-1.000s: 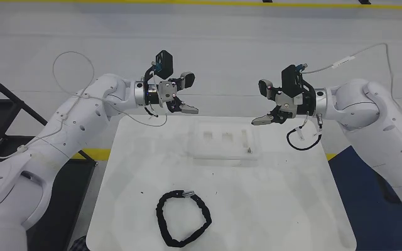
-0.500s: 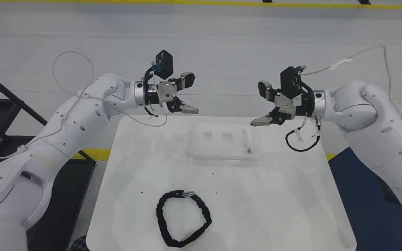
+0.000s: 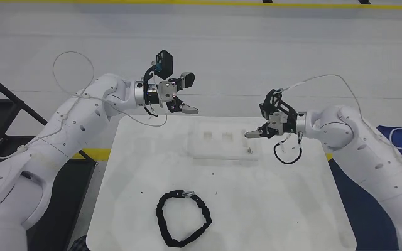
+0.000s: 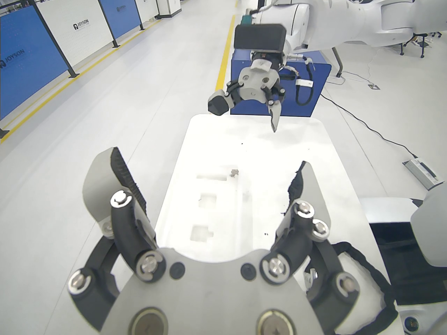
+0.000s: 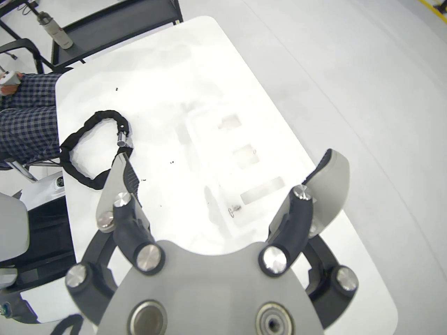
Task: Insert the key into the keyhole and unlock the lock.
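Note:
A black chain lock (image 3: 183, 217) with a silver lock end (image 5: 121, 139) lies looped on the near part of the white table (image 3: 289, 207). A small key (image 3: 249, 149) rests at the right end of a white tray (image 3: 213, 149); it also shows as key (image 5: 234, 209) and key (image 4: 233, 173). My right gripper (image 3: 259, 122) hangs open high above and to the right of the key, with the key below its spread fingers (image 5: 124, 170). My left gripper (image 3: 190, 94) is open above the table's far left edge, short of the tray.
The tray has three shallow recesses (image 5: 244, 156). A black cart (image 5: 122, 15) stands beside the table, and a blue cabinet (image 4: 314, 81) stands past its right end. Bare tabletop lies between the tray and the chain.
My right gripper has dropped and moved slightly inward, still high over the tray's key end. The left arm, key and chain have not moved.

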